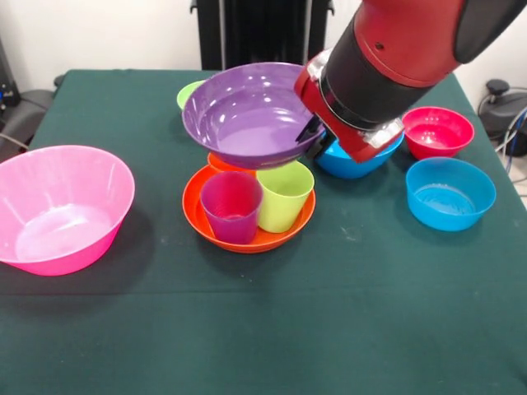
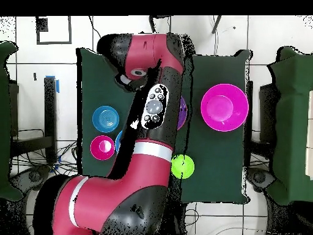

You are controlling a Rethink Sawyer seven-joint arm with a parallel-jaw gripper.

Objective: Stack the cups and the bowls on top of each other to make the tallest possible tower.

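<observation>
Purple bowl (image 1: pixel 247 113) hangs pinched by its rim at 3 o'clock in our claw (image 1: pixel 311 130), tilted, above the orange bowl (image 1: pixel 247 234) holding the purple cup (image 1: pixel 231 206) and green cup (image 1: pixel 285 194). We should level it, centre it over the cups and lower gently, or it may tip. Pink bowl (image 1: pixel 62 206) sits at 9 o'clock on the table (image 1: pixel 346 313); red bowl (image 1: pixel 437 130) and blue bowl (image 1: pixel 450 192) at 3 o'clock.

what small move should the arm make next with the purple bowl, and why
Probably lower the purple bowl straight down onto the cups. The gripper holds it by its rim, tilted, just above the purple cup and lime green cup, which stand upright in the orange bowl. Levelling it first would likely help it sit.
</observation>
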